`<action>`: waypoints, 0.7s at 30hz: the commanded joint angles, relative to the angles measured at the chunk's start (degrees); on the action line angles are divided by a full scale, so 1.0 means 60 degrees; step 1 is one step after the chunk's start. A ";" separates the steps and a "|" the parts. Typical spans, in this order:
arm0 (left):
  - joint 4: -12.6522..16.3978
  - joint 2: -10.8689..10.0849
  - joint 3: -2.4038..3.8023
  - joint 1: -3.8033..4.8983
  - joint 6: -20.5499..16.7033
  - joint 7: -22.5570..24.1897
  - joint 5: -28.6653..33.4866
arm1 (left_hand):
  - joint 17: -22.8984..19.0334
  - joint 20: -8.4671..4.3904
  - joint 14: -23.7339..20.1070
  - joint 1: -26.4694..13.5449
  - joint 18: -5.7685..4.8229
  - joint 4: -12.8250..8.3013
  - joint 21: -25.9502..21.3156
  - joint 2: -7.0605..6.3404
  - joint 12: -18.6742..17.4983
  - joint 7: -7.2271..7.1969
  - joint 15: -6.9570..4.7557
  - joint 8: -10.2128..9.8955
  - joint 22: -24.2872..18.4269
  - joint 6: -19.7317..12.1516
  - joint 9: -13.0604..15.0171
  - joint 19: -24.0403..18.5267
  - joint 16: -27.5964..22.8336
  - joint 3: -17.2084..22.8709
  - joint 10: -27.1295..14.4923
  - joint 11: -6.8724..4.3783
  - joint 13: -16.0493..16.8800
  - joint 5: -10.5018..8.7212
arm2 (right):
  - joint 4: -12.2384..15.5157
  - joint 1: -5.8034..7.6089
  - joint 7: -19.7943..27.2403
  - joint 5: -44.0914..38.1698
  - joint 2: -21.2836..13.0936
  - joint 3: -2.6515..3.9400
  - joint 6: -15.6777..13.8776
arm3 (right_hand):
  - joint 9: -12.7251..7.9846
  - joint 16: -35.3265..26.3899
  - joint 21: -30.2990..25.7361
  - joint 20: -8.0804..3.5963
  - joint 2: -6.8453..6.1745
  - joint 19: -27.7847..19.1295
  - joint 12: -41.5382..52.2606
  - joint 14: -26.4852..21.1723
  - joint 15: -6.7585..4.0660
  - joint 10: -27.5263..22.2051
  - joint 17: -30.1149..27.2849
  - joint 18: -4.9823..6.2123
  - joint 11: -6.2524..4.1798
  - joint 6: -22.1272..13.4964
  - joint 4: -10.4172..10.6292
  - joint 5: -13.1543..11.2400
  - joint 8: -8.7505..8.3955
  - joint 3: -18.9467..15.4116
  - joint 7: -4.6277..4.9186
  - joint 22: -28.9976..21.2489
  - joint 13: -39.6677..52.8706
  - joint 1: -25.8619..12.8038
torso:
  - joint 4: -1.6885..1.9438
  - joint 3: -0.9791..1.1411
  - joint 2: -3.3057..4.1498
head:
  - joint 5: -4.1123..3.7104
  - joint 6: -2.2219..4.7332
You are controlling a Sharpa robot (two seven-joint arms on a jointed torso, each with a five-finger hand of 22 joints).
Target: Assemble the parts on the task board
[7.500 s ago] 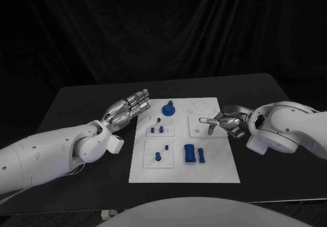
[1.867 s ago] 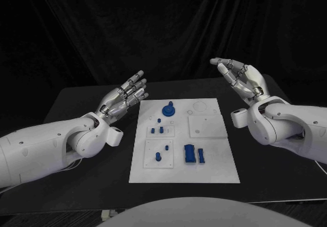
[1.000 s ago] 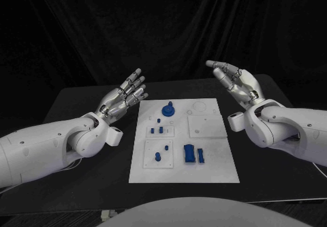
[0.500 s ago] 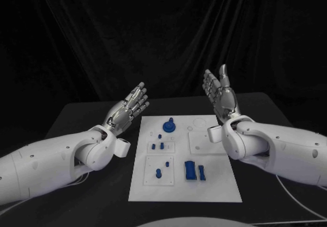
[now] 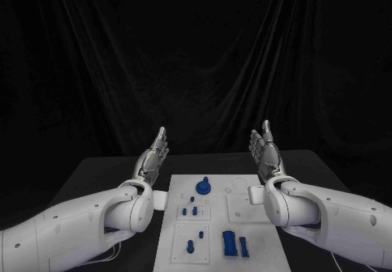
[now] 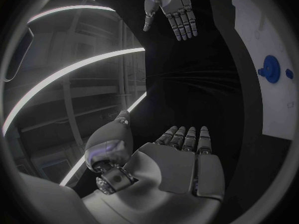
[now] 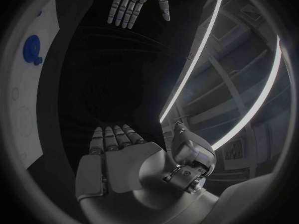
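The white task board (image 5: pixel 253 225) lies in the middle of the black table with several blue parts on it. A round blue knob (image 5: pixel 203 187) stands near its far end, small pegs (image 5: pixel 188 211) sit in a square plate, and two blue blocks (image 5: pixel 234 244) lie near the front. My left hand (image 5: pixel 153 158) is raised upright above the board's far left corner, fingers straight, holding nothing. My right hand (image 5: pixel 265 154) stands upright opposite it, palm facing the left hand, also empty. The left wrist view shows my left hand (image 6: pixel 177 157), the right hand (image 6: pixel 172 10) and the knob (image 6: pixel 271 68).
The black table (image 5: pixel 98 175) reaches out on both sides of the board. A dark curtain (image 5: pixel 196 73) hangs behind it. My two white forearms (image 5: pixel 98 226) flank the board's near half.
The head camera has tilted up, so the board sits lower in the picture. Both hands have turned more upright with fingers pointing forward, palms facing each other.
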 commanded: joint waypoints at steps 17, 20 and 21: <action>0.0074 0.0069 0.0143 -0.0101 -0.1756 -0.0356 0.0563 | -0.0012 -0.0568 0.0014 -0.2511 -0.0273 -0.0475 -0.0066 -0.0194 -0.0055 0.0128 -0.0117 -0.0046 -0.0012 0.0005 -0.0011 -0.0006 -0.0036 0.0591 -0.0032 0.0034 -0.0011 -0.0920 | 0.0006 -0.0018 -0.0227 0.0177 -0.0002 0.0010 -0.0283 | -0.0010 -0.0035 -0.0033 -0.0048 0.0011 -0.0001 -0.0035 -0.0003 -0.0050 -0.0002 -0.0010 -0.0069 -0.0034 -0.0037 -0.0026 -0.0033 -0.0033 -0.0002 0.0001 -0.0011 -0.0010 -0.0060 | -0.0025 -0.0024 -0.0046 | 0.0008 0.0058; 0.0074 0.0069 0.0143 -0.0101 -0.1756 -0.0356 0.0563 | -0.0012 -0.0568 0.0014 -0.2679 -0.0273 -0.0475 -0.0066 -0.0194 -0.0055 0.0128 -0.0117 -0.0046 -0.0012 0.0005 -0.0011 -0.0006 -0.0036 0.0591 -0.0032 0.0034 -0.0011 -0.0920 | 0.0006 -0.0018 -0.0227 0.0177 -0.0002 0.0010 -0.0283 | -0.0010 -0.0035 -0.0033 -0.0048 0.0011 -0.0001 -0.0035 -0.0003 -0.0050 -0.0002 -0.0010 -0.0069 -0.0034 -0.0037 -0.0026 -0.0033 -0.0033 -0.0002 0.0001 -0.0011 -0.0010 -0.0060 | -0.0025 -0.0024 -0.0046 | 0.0008 0.0058; 0.0074 0.0069 0.0143 -0.0101 -0.1756 -0.0356 0.0563 | -0.0012 -0.0568 0.0014 -0.2720 -0.0273 -0.0475 -0.0066 -0.0194 -0.0055 0.0128 -0.0117 -0.0046 -0.0012 0.0005 -0.0011 -0.0006 -0.0036 0.0591 -0.0032 0.0034 -0.0011 -0.0920 | 0.0006 -0.0018 -0.0227 0.0177 -0.0002 0.0010 -0.0283 | -0.0010 -0.0035 -0.0033 -0.0048 0.0011 -0.0001 -0.0035 -0.0003 -0.0050 -0.0002 -0.0010 -0.0069 -0.0034 -0.0037 -0.0026 -0.0033 -0.0033 -0.0002 0.0001 -0.0011 -0.0010 -0.0060 | -0.0025 -0.0024 -0.0046 | 0.0008 0.0058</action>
